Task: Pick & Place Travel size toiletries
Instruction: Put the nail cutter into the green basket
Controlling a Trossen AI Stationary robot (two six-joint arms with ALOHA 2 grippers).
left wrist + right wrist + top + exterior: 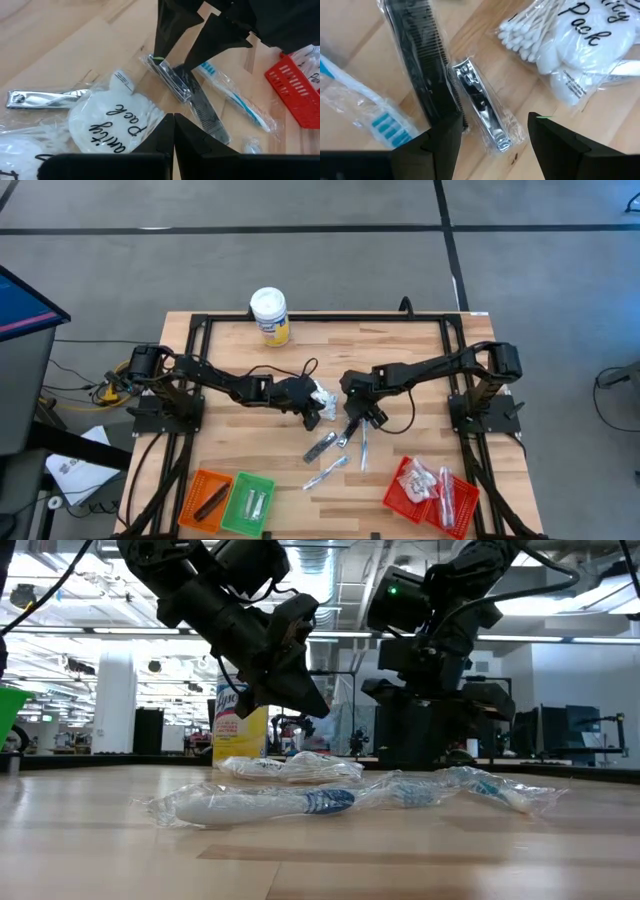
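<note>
Right gripper (pixel 492 137), fingers spread and empty, hangs directly over the wrapped nail clipper (pixel 481 104) at table centre, clipper's long axis running along the gap between the fingers beside the black comb (pixel 422 65); left gripper (pixel 311 416), pressed together, sits just beside.

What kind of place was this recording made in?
Likely a robotics lab in a large open industrial or office hall. The wooden table stands on grey concrete with taped lines, and the low view shows exposed ceiling ducts and monitors on desks behind.
</note>
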